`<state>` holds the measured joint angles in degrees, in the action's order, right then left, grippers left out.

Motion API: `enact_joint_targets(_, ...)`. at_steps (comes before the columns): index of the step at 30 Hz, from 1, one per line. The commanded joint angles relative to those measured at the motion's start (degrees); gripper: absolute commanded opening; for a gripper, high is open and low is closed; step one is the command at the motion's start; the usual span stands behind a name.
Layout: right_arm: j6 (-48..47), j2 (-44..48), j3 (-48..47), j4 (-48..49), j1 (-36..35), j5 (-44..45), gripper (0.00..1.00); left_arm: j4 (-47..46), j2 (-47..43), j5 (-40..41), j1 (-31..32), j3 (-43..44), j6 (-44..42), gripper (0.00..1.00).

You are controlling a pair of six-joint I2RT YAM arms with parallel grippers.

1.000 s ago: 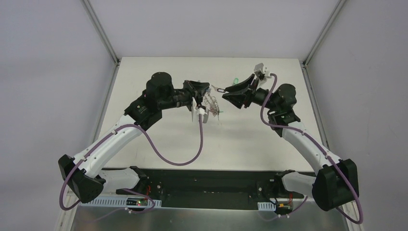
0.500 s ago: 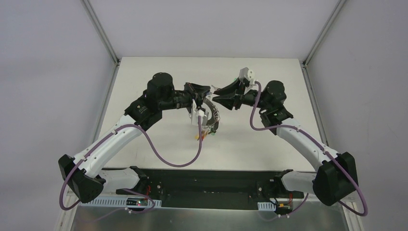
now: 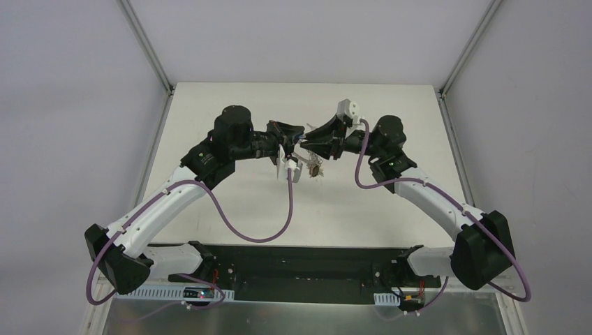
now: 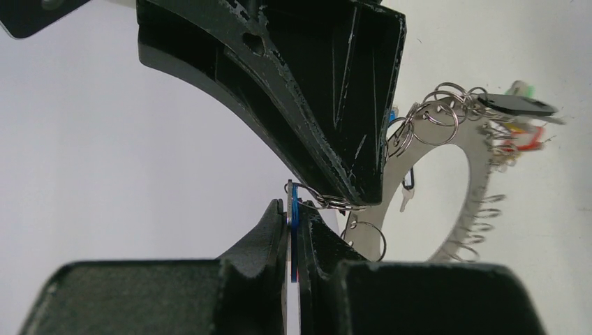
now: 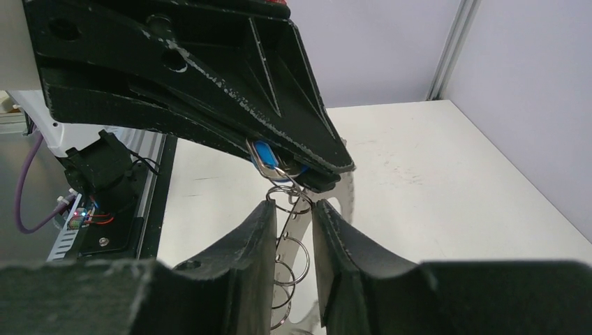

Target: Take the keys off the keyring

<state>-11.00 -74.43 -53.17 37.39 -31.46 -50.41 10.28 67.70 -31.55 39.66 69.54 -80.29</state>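
Observation:
My left gripper (image 4: pixel 292 216) is shut on a key with a blue tag (image 4: pixel 294 223), held off the table with the tag and silver blade edge-on between the fingers. A small wire ring links that key to the flat grey keyring (image 4: pixel 482 167), which hangs beside it. More keys with black, red and yellow tags (image 4: pixel 520 105) cluster on its far rim. My right gripper (image 5: pixel 293 209) meets the left one tip to tip, with its jaws a little apart astride the keyring's rim (image 5: pixel 345 192) and small wire rings (image 5: pixel 290 262). In the top view both grippers (image 3: pixel 297 139) (image 3: pixel 308 148) meet above the table's middle.
The white table (image 3: pixel 391 209) ends at a black base strip (image 3: pixel 307 269) where both arms are bolted. Grey walls and metal frame posts (image 3: pixel 461 49) stand close round the table. The purple cable (image 3: pixel 265 234) of the left arm loops low over the near half.
My right arm has swung left up to the left gripper and its jaws have narrowed round the keyring's rim. The keyring has swung about under the left gripper.

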Motion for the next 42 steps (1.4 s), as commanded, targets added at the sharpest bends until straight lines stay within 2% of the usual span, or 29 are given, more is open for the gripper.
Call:
enact_joint_targets(1, -1.74, 0.10, -3.24, 3.83, -0.59, -1.18, 0.30, -2.74, -1.42, -3.05, -0.02, 3.06, -0.84, 0.00)
enact_joint_targets(3, -1.82, 0.30, -3.36, 3.83, -0.61, -1.13, 0.27, -2.68, -1.48, -3.02, -0.03, 3.02, -0.80, 0.00)
enact_joint_targets(9, -1.24, 0.78, -3.76, 3.68, -0.76, -2.76, 0.26, -2.42, -1.41, -3.29, -0.05, 2.80, -0.83, 0.00)
enact_joint_targets(17, -1.41, 0.31, -4.25, 3.66, -2.37, -3.46, 0.32, -2.46, -1.59, -3.78, -0.07, 3.32, -0.48, 0.00)
enact_joint_targets(22, -1.41, -0.03, -4.72, 3.61, -2.86, -2.45, 0.29, -2.46, -1.79, -4.28, -0.02, 3.59, -0.15, 0.00)
enact_joint_targets(27, -0.11, 0.44, -3.93, 5.27, -2.88, 2.25, 0.21, -2.46, -2.33, -4.44, -0.03, 3.60, 0.13, 0.00)
enact_joint_targets(37, 12.15, -1.24, -0.92, 21.23, -2.84, 3.77, 0.18, -2.46, -2.76, -4.25, -0.02, 3.19, 0.22, 0.00)
enact_joint_targets(40, 13.71, -1.70, -0.80, 22.60, -2.81, 4.24, 0.18, -2.46, -3.02, -4.03, -0.06, 3.06, 0.27, 0.00)
enact_joint_targets(41, 13.98, -1.80, -0.75, 22.70, -2.81, 4.61, 0.18, -2.47, -3.09, -3.99, -0.09, 2.98, 0.25, 0.00)
enact_joint_targets(42, 14.19, -1.74, -0.67, 22.95, -2.84, 4.86, 0.13, -2.46, -3.23, -3.95, -0.07, 2.97, 0.31, 0.00)
